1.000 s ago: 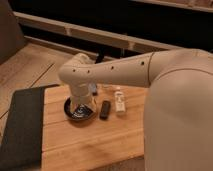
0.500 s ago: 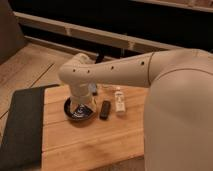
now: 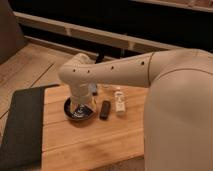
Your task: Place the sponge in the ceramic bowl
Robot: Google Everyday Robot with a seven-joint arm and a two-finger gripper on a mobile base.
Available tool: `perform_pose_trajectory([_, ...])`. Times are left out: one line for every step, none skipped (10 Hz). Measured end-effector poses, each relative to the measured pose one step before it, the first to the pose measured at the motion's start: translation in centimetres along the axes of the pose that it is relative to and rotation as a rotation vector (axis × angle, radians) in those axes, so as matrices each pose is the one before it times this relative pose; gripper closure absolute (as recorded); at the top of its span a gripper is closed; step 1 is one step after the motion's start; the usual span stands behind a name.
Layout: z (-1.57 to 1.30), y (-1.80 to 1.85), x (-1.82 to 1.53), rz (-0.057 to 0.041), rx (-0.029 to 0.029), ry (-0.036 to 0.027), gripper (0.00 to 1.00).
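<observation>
The ceramic bowl is a shallow dark dish on the wooden table, left of centre. My gripper hangs straight down from the pale arm, right over the bowl and well above it. The wrist and gripper cover most of the bowl's inside. The sponge is hidden from this view.
A black rectangular bar lies just right of the bowl, with a small white item beside it. A dark mat covers the table's left end. The wooden tabletop stretches toward the front. My bulky pale body fills the right side.
</observation>
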Motion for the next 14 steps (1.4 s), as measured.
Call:
perform_pose_trajectory([0.001,-0.002,0.0,0.00006,0.00004,0.00002,0.35])
perform_pose_trajectory([-0.001,-0.004,-0.002,0.00001,0.00005,-0.00005,0.35])
perform_pose_trajectory([-0.001,0.001,0.001,-0.00004,0.00001,-0.00005,0.35])
perform_pose_trajectory([0.0,-0.005,-0.011,-0.00017,0.00021,-0.00034,0.35])
perform_pose_trajectory([-0.001,0.002,0.002,0.00004,-0.00009,0.00006,0.35])
perform_pose_trajectory([0.001,-0.003,0.001,0.00005,0.00002,0.00005,0.35])
perform_pose_trajectory([0.001,0.004,0.0,-0.00005,-0.00006,0.0,0.35])
perform_pose_trajectory([-0.001,0.006,0.008,0.00014,-0.00018,0.00029,0.35])
perform_pose_trajectory([0.07,0.01,-0.003,-0.00064,0.00043,0.00076,0.35])
perform_pose_trajectory([-0.006,0.0,-0.31,-0.00044,0.00024,-0.00636,0.35])
perform_pose_trajectory([0.007,-0.21,-0.616,0.00396,0.00041,-0.01216,0.35])
perform_pose_trajectory([-0.18,-1.199,-2.052,-0.00548,0.01072,-0.03995,0.35])
perform_pose_trajectory([-0.311,-0.509,-1.163,-0.01792,0.00283,-0.02448,0.35])
perform_pose_trajectory([-1.219,-0.522,-2.172,-0.04772,-0.00306,-0.06054,0.35])
